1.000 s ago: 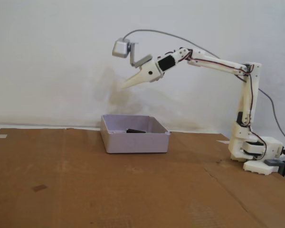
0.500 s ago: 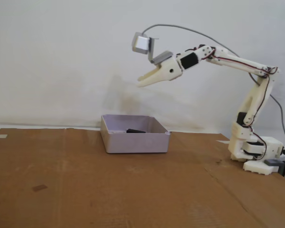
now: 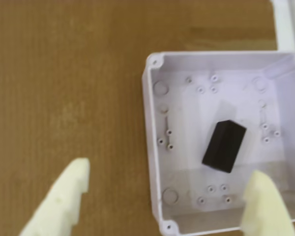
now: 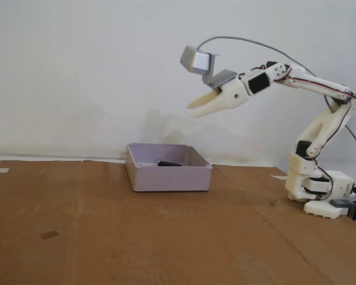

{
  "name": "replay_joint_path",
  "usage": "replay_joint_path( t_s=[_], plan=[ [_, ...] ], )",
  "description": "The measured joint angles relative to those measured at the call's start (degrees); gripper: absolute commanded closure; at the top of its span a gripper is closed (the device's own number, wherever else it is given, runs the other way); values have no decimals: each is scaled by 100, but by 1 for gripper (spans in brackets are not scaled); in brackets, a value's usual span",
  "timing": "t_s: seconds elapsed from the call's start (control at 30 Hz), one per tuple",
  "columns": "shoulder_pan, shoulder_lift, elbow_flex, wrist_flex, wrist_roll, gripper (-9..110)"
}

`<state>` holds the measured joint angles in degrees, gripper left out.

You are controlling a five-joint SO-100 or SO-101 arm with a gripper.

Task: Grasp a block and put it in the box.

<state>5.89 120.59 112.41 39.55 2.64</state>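
Observation:
The black block lies tilted on the floor of the pale lilac box, near its middle. In the fixed view only the block's top shows above the front wall of the box. My gripper hangs high in the air, above and just right of the box. In the wrist view the gripper is open and holds nothing. One cream finger sits over the cardboard, the other finger over the box's near corner.
Brown cardboard covers the table, with a seam on its right side. A small dark patch marks it at the front left. The arm's base stands at the right edge, and a white wall is behind.
The arm has drawn back to the right and a little upward, carrying the empty gripper away from over the box. The block has stayed in the box.

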Motion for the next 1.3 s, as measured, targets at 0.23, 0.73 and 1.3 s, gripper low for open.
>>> replay_joint_path(
  t_s=[0.23,0.73,1.3],
  plan=[
    [-255,800,949,0,0,63],
    [-264,2733,2769,0,0,63],
    [-264,5150,4781,0,0,63]
  ],
)
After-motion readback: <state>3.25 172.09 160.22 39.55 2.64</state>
